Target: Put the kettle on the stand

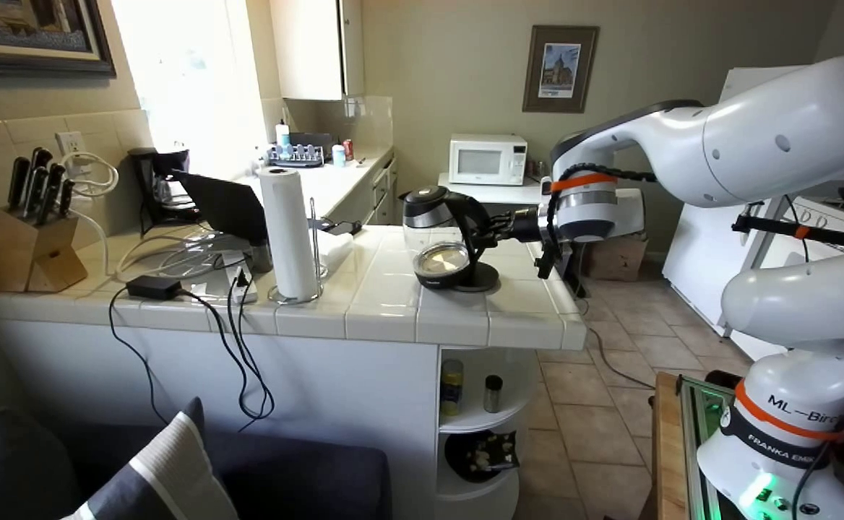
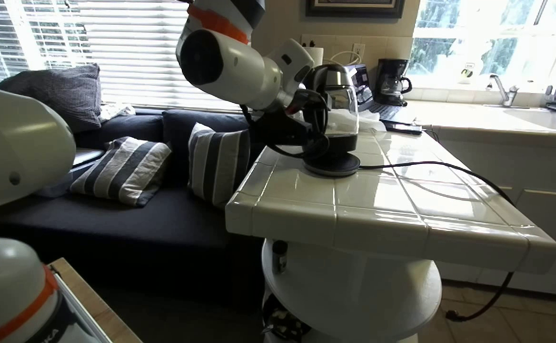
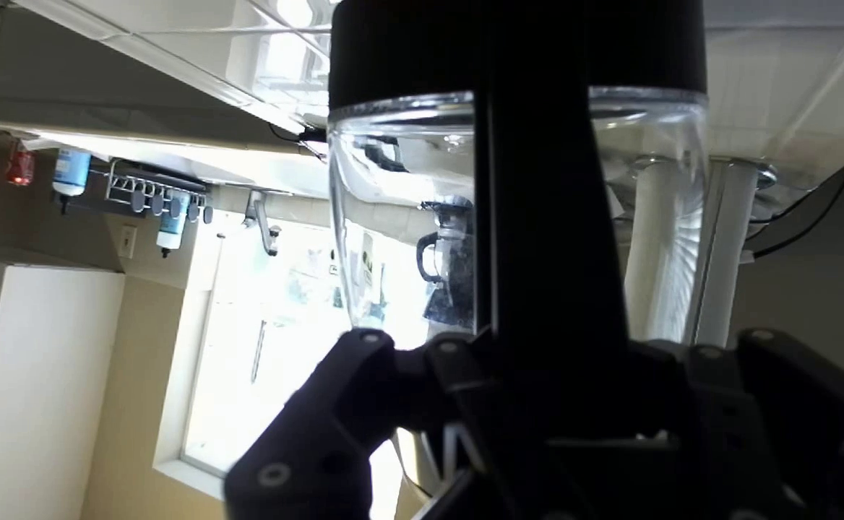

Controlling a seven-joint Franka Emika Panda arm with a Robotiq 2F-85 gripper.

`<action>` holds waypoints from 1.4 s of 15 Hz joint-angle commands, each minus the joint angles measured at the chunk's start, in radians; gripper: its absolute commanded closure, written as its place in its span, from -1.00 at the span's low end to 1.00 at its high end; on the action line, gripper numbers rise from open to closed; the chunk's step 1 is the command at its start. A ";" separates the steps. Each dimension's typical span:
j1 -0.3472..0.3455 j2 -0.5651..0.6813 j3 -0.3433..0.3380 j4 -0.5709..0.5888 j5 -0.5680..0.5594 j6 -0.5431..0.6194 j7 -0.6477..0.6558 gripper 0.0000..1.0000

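The kettle shows in both exterior views, with its glass body, black lid and dark bottom band. My gripper is shut on its black handle. The stand is a flat black disc on the counter. In both exterior views the kettle's bottom overlaps part of the stand and sits off to one side of it. I cannot tell whether they touch. In the wrist view the kettle stands upside down in the picture, with the handle between my fingers; the stand is out of view there.
A paper-towel roll stands on the tiled counter, with a plastic bag and a laptop near it. A black cord runs from the stand across the counter and over its edge.
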 commanded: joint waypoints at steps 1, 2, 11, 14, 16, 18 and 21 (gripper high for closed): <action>-0.003 0.029 -0.004 0.002 0.011 0.045 -0.002 1.00; 0.000 0.023 -0.011 0.002 0.011 0.068 0.004 1.00; -0.072 -0.162 -0.029 -0.020 0.012 0.072 0.195 1.00; -0.097 -0.208 -0.031 -0.024 0.012 0.069 0.232 1.00; -0.122 -0.237 -0.025 -0.027 0.012 0.062 0.257 1.00; -0.141 -0.251 -0.010 -0.028 0.013 0.061 0.277 1.00; -0.157 -0.276 0.012 -0.029 0.012 0.069 0.307 1.00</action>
